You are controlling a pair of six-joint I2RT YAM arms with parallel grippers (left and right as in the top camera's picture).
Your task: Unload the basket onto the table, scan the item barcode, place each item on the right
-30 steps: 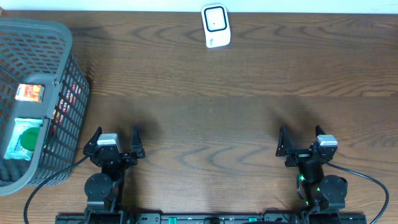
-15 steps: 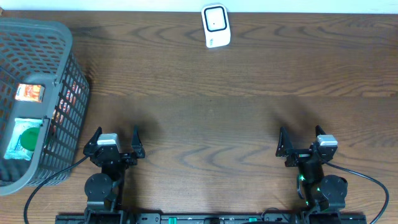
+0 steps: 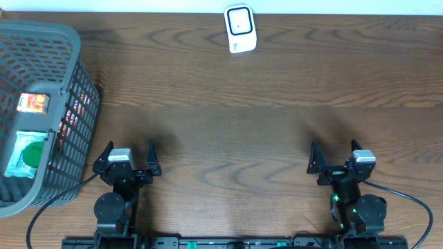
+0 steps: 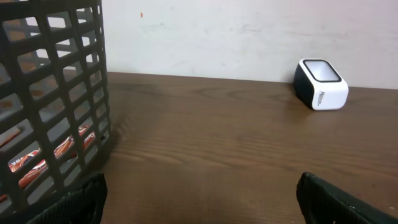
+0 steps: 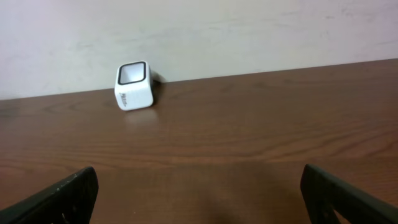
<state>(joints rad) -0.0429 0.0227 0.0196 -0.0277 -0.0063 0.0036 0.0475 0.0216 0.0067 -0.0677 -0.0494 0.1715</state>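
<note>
The left gripper (image 3: 129, 149) and right gripper (image 3: 333, 151) are held wide open, nothing grasped. An orange packet (image 3: 32, 103) and a green packet (image 3: 26, 153) are kept inside the basket (image 3: 69, 41), which is cut off at left; the scanner (image 3: 240, 29) is set far back.

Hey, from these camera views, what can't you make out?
Overhead: basket cut off by the left edge.
Overhead: barcodes on orange packet and green packet too small to find.
Left wrist: red wrapper mostly hidden behind the basket mesh.
All views: scanner label too small to read.
</note>
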